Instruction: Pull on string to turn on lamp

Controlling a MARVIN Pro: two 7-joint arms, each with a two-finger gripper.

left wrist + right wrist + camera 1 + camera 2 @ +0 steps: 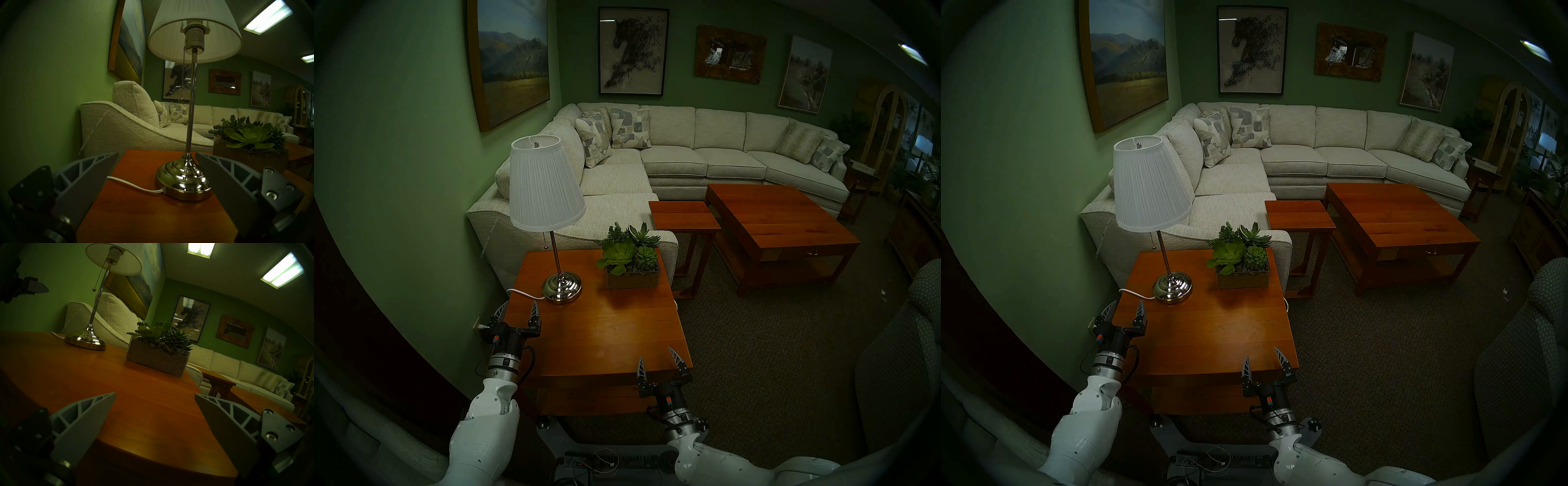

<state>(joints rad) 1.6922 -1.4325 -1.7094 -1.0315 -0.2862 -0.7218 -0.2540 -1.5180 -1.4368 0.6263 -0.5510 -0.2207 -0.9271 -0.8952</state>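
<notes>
The lamp stands unlit on the far left part of the wooden side table, with a white pleated shade, a chrome pole and a round chrome base. The string, a thin beaded chain ending in a small round knob, hangs from the socket just left of the pole. It also shows in the right wrist view and faintly in the head view. My left gripper is open and empty at the table's left edge, low, near the base. My right gripper is open and empty at the table's near right corner.
A white power cord runs from the lamp base off the table's left edge. A glass planter of succulents stands right of the lamp. A cream sofa is behind the table, and the green wall is close on the left.
</notes>
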